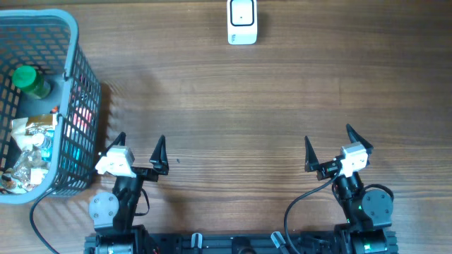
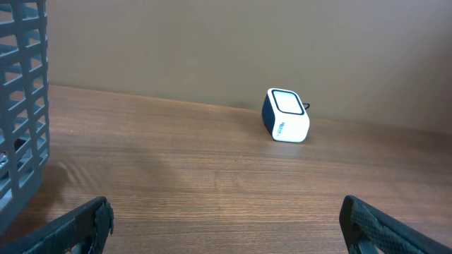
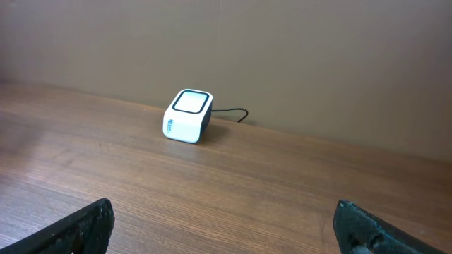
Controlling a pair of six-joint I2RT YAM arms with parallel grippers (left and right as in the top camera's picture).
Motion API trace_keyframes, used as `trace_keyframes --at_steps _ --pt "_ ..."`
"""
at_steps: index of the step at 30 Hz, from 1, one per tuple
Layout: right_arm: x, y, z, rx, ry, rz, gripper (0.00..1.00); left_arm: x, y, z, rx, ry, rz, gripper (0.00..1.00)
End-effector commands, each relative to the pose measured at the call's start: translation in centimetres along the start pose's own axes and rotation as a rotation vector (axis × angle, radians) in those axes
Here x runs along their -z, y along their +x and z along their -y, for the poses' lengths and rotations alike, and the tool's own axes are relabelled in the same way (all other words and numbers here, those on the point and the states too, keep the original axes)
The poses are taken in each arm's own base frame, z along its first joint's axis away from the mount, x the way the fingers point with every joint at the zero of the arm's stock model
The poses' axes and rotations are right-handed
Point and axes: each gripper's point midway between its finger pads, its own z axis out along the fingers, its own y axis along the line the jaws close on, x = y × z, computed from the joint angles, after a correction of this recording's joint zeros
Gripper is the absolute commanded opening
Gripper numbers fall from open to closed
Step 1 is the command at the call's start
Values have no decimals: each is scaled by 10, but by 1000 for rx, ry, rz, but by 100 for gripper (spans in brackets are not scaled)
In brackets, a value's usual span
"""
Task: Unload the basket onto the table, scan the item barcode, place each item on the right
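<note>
A white barcode scanner (image 1: 241,21) with a pale, dark-rimmed window stands at the far middle of the table; it also shows as the scanner (image 2: 286,116) in the left wrist view and the scanner (image 3: 187,116) in the right wrist view. Items lie in the grey basket (image 1: 70,42) at the far left: a green-capped bottle (image 1: 30,81) and crinkly packets (image 1: 28,152). My left gripper (image 1: 138,150) is open and empty near the front edge, beside the basket. At the front right my right gripper (image 1: 328,141) is open and empty too. No barcode shows.
The basket wall (image 2: 21,120) stands close on the left in the left wrist view. A thin black cable (image 3: 233,113) runs from the scanner toward the back wall. Bare wooden table (image 1: 233,106) lies between the grippers and the scanner.
</note>
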Motion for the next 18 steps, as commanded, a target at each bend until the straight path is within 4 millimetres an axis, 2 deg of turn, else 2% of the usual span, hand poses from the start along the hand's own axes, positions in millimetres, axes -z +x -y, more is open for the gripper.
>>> trace_keyframes --at_steps 1,3,18 --pt "1 -3 -2 8 -11 15 100 0 1 -2 6 -10 0 100" --pt "1 -3 -2 8 -11 14 100 1 -1 -10 2 -53 10 100" --pt "1 -3 -2 8 -11 15 100 0 1 -10 4 -55 4 100"
